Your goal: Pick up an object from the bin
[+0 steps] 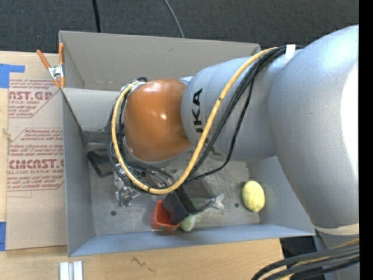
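Note:
My gripper (123,192) reaches down under the orange wrist cover to the bin floor in the left half of the bin. One of its dark fingers is on the left, near the left wall. To its right, by the front wall, sits a small cluster: a red-orange piece (162,218), with the gripper's other finger over it, and a pale green round thing (189,223). Nothing shows in the gripper's grasp.
A yellow lemon-shaped ball (253,195) lies at the front right of the bin. A clear, whitish piece (213,202) lies between it and the cluster. The arm, with its orange cover and yellow cable, hides the middle and back of the bin.

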You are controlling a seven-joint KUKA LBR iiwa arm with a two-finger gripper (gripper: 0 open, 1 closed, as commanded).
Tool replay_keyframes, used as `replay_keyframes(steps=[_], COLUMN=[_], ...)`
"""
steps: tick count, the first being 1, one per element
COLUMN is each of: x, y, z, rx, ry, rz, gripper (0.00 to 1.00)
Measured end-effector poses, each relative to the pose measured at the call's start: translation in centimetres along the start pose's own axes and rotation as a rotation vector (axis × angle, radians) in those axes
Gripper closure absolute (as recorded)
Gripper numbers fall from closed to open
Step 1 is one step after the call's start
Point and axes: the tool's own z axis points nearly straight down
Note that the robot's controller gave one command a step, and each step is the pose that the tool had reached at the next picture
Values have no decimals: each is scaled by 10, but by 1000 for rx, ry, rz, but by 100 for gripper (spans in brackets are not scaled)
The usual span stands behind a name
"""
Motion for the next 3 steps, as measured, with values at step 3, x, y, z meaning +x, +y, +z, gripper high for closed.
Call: replay_keyframes(steps=[3], x=[8], y=[5], z=[-40], rx=[3], ry=[4], rz=[-85], gripper=[100])
